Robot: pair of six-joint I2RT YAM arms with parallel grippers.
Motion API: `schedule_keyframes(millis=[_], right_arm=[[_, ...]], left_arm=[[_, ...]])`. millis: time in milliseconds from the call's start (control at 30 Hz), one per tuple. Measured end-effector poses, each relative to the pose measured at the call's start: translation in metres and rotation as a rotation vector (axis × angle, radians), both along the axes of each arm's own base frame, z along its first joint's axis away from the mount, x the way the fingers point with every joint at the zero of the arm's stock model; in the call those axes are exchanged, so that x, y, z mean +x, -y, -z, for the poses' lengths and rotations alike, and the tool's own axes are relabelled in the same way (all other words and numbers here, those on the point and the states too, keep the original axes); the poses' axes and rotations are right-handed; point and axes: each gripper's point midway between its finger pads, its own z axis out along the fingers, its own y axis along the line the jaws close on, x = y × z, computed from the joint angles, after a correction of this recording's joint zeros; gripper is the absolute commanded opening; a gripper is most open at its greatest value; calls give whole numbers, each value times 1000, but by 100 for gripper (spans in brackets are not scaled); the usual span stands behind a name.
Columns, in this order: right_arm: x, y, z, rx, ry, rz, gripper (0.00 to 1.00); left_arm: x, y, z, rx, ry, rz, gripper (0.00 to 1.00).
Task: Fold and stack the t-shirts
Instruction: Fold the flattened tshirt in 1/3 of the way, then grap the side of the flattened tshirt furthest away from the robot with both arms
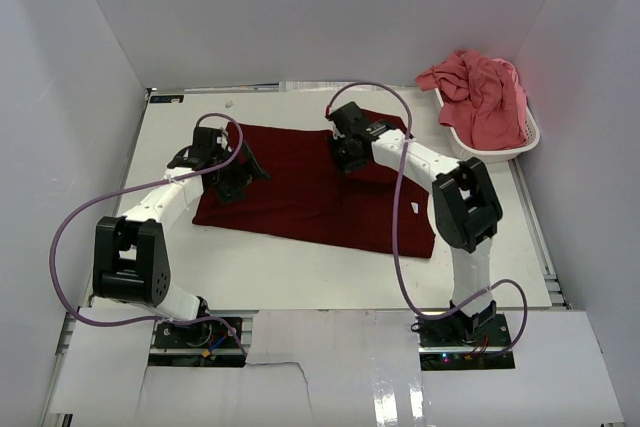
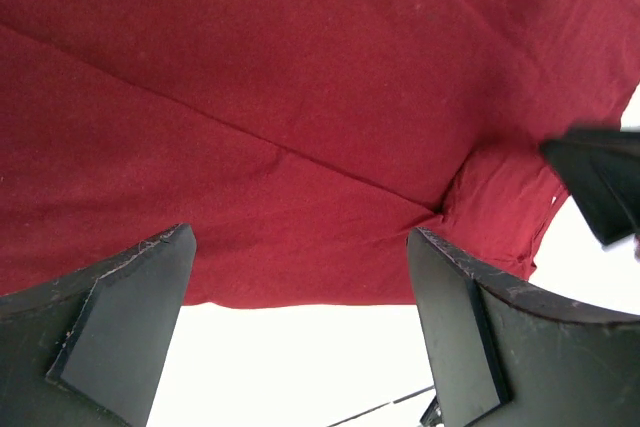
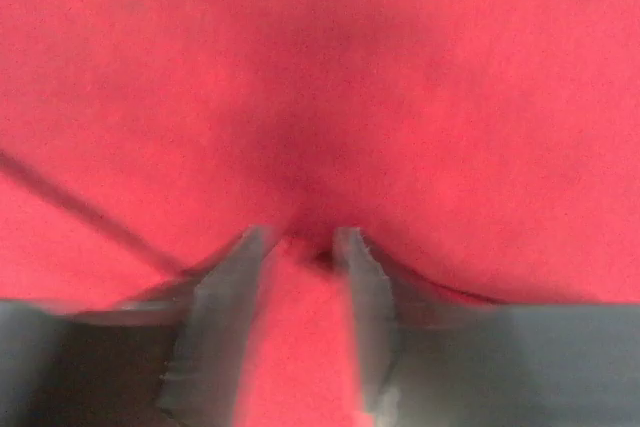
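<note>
The dark maroon t-shirt (image 1: 300, 192) lies spread flat on the white table. My left gripper (image 1: 243, 175) is at the shirt's left edge, low over it. In the left wrist view the left gripper (image 2: 300, 272) is wide open and empty, with the shirt's hem (image 2: 300, 147) just beyond the fingertips. My right gripper (image 1: 346, 161) is low over the shirt's upper right part. In the right wrist view the right gripper (image 3: 300, 239) is partly open over the maroon cloth (image 3: 320, 77). The coral pink t-shirt (image 1: 482, 92) is bunched in the basket.
A white plastic basket (image 1: 500, 153) stands at the table's back right corner and holds the pink shirt. White walls close in the left, back and right sides. Purple cables loop from both arms. Bare table (image 1: 290, 267) lies in front of the shirt.
</note>
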Motion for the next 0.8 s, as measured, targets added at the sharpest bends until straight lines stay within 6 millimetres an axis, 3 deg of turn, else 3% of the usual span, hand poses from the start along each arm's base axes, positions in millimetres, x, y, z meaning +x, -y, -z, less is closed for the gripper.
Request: schedule_keyframes(millis=[33, 133, 233, 367, 467, 533, 600, 700, 800], right_arm=[[10, -4, 2, -10, 14, -4, 66], [30, -8, 9, -44, 52, -5, 70], [36, -7, 6, -48, 94, 4, 71], [29, 6, -14, -23, 172, 18, 82], [31, 13, -40, 1, 232, 39, 81], [42, 16, -55, 31, 267, 57, 80], [59, 23, -67, 55, 280, 85, 79], [99, 38, -81, 95, 287, 136, 77], [153, 57, -90, 128, 320, 199, 77]], left_arm=[[-1, 0, 1, 1, -2, 1, 98], [-4, -1, 4, 3, -13, 2, 98], [-5, -1, 6, 6, -19, 5, 98], [-5, -3, 7, 21, -14, 12, 98], [-2, -7, 4, 55, -16, 17, 98], [14, -9, -6, 74, -7, 23, 98], [45, -10, -22, 77, 39, 25, 98], [97, -21, -50, 65, 120, -1, 98], [142, -41, -69, 60, 176, -45, 98]])
